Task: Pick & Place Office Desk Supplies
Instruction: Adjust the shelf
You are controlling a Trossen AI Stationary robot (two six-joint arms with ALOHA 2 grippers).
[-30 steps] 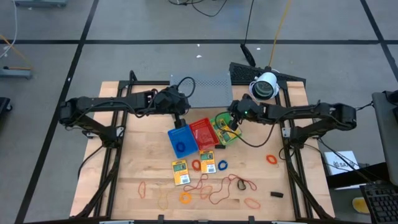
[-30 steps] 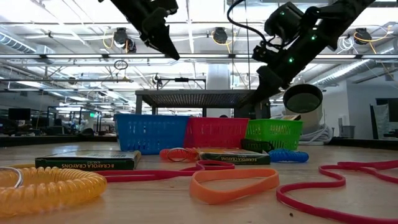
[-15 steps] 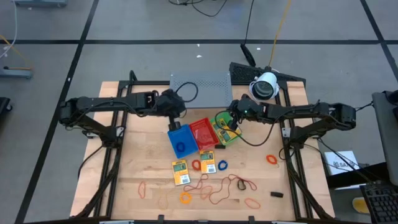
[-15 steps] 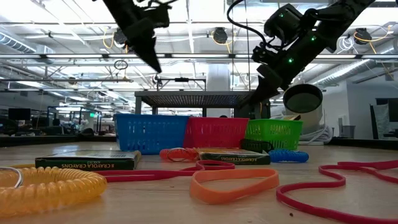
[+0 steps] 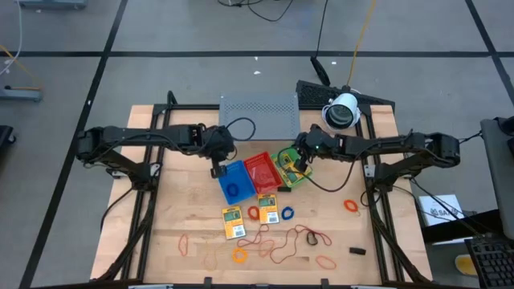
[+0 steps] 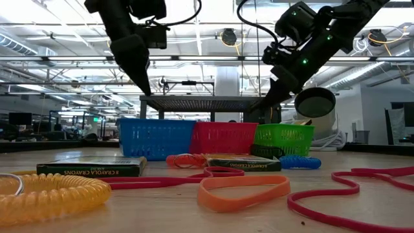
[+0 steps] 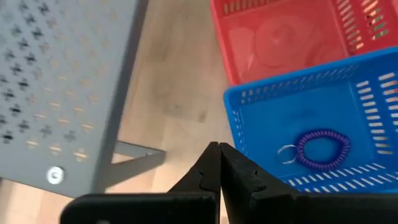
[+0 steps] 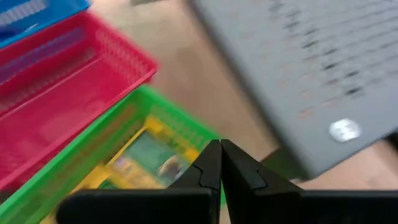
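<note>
Blue tray [image 5: 234, 181], seen from above, is holding a purple coil ring [image 5: 233, 190] as the left claw [image 5: 215, 171], shut and empty, is coming down at its edge. Low down, crayon packets [image 6: 90, 168] and rubber bands [image 6: 243, 188] are waiting on the tabletop [image 6: 162, 213]. Wrist views: right claw [image 8: 220, 152], shut and empty, is hovering over the green tray [image 8: 93, 165], perforated shelf [image 7: 56, 81] crowding nearby.

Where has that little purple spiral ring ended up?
Seen from above, the purple spiral ring lies inside the blue tray, the leftmost of three trays mid-table, beside the red tray.
</note>
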